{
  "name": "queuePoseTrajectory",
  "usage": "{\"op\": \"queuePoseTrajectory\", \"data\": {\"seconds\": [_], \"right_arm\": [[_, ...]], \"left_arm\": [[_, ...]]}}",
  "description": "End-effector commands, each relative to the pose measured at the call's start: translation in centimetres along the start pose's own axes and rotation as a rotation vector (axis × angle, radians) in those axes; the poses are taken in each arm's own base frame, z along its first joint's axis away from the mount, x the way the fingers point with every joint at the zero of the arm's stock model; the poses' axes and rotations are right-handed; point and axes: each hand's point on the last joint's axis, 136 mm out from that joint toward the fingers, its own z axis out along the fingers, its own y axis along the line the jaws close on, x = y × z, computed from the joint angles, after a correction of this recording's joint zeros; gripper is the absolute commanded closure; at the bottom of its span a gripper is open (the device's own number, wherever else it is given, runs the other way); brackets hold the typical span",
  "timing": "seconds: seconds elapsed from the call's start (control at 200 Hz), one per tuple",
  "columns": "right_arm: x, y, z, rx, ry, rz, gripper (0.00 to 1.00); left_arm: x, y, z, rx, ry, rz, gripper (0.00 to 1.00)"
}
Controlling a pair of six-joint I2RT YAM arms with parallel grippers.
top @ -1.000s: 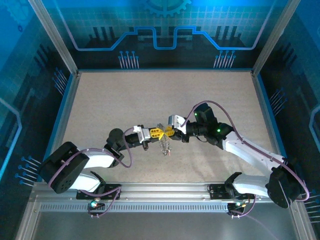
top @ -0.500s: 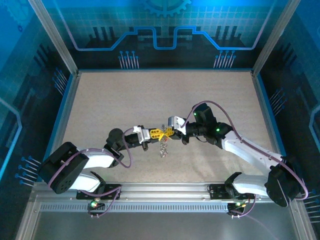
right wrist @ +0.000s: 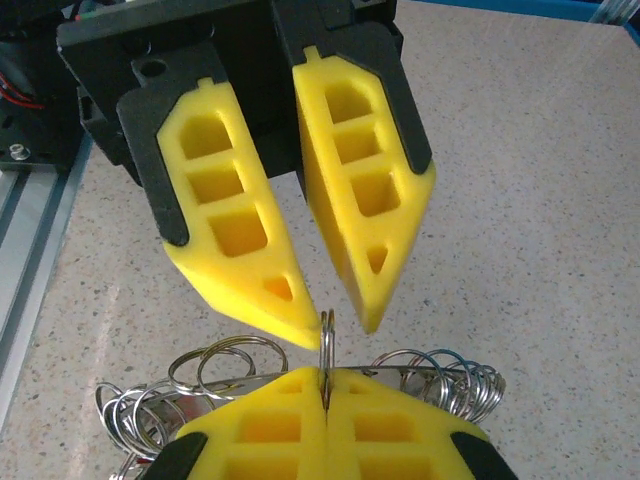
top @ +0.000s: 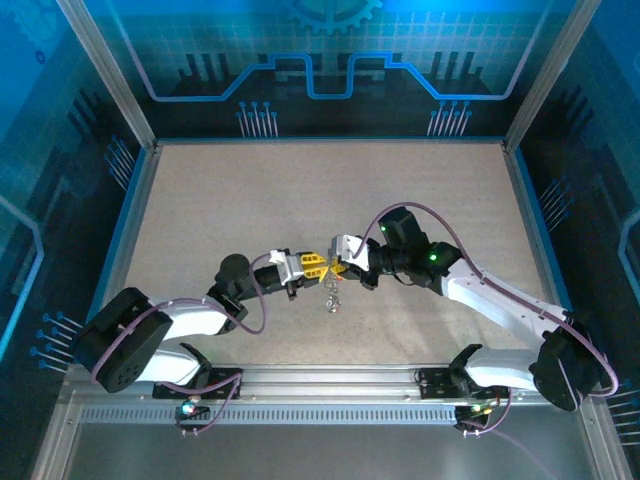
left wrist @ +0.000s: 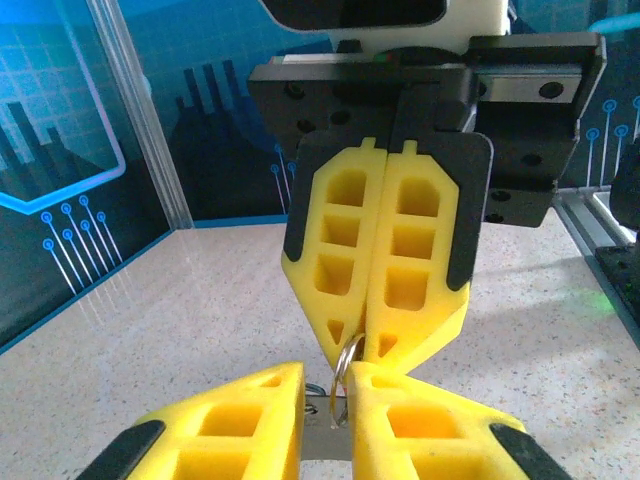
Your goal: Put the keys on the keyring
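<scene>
Tightly between right fingers (right wrist: pixel 262 422), keyring (right wrist: pixel 326 335)

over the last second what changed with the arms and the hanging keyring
The right arm dipped slightly, and the keyring hanging under them drew into a narrower, straighter bunch. Stayed: both pincers tip to tip above mid-table. Now the right pincer is shut on the keyring, the left pincer slightly open around it.
</scene>
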Motion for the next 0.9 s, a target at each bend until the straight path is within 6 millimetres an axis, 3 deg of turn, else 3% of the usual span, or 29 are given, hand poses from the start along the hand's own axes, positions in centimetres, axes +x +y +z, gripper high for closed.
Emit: {"op": "queuePoseTrajectory", "data": {"seconds": [0.0, 0.485, 0.895], "right_arm": [[-0.8, -0.3, -0.2, 0.012, 0.005, -0.031, 1.0], [-0.2, 0.2, 1.0, 0.005, 0.052, -0.068, 1.0], [-1.0, 0.5, 0.7, 0.004, 0.018, -0.098, 1.0]], "left_arm": [[-0.3, 0.1, 0.2, 0.012, 0.029, 0.042, 0.81], [0.9, -1.1, 0.7, 0.09, 0.214, 0.036, 0.81], [1.9, -1.3, 0.5, 0.097, 0.304, 0.065, 0.86]]}}
